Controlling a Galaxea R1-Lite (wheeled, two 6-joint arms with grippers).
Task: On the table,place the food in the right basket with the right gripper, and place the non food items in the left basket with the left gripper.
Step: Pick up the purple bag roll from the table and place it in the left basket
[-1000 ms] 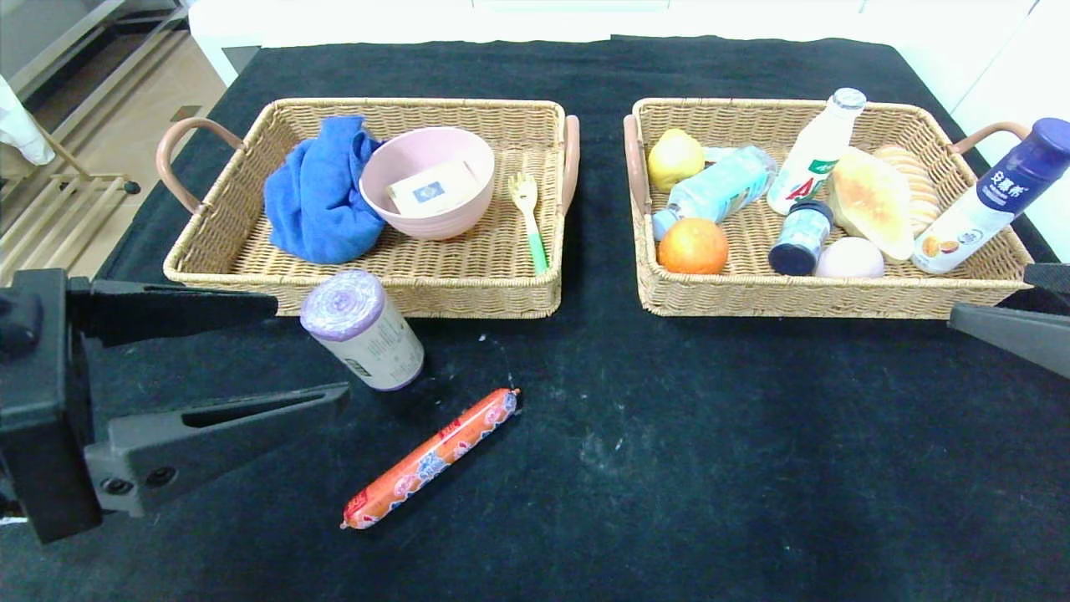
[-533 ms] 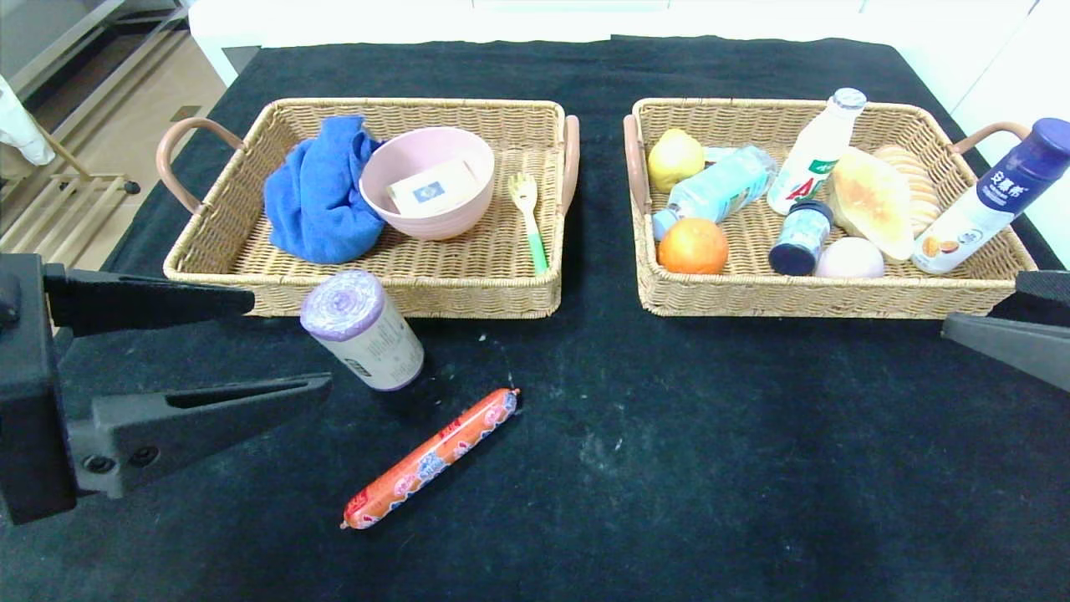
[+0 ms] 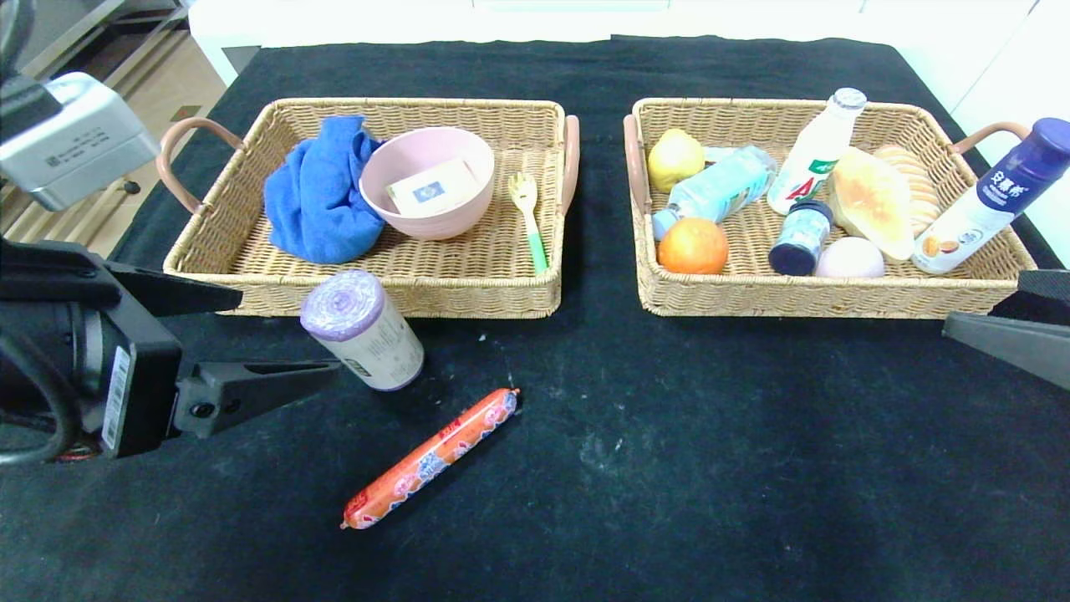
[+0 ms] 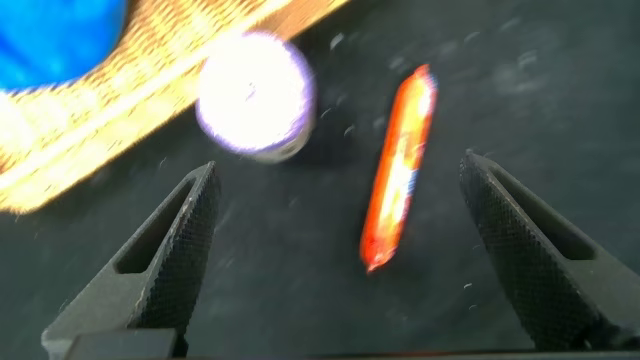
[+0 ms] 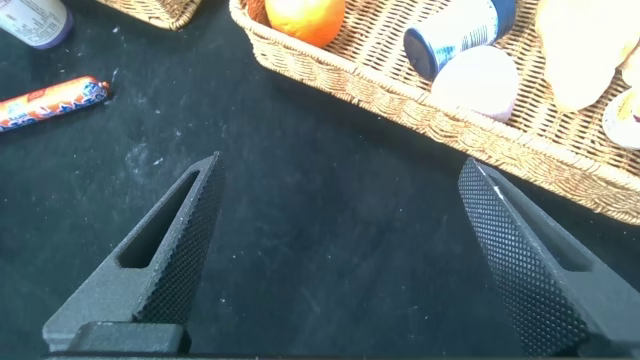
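Head view. Left gripper (image 3: 272,334), jaws spread wide and empty, sits low beside the left basket (image 3: 209,276); the purple-capped roll (image 3: 362,329) lies just ahead of its fingertips, just in front of the basket's front wall. The sausage (image 3: 432,457) lies further out on the cloth, apart from both baskets. Right gripper (image 3: 995,330) is mostly cut off at the frame edge, near the right basket (image 3: 836,297) (already well stocked).

Left wrist view. Roll (image 4: 255,95) lies off-centre, towards one open finger (image 4: 165,265); sausage (image 4: 400,165) lies between the jaws. Step in hand appears to be the reach for the roll; next, centring on it and closing.

Right wrist view. Jaws wide, nothing between them; sausage (image 5: 50,103) far off. Roll's label unreadable.
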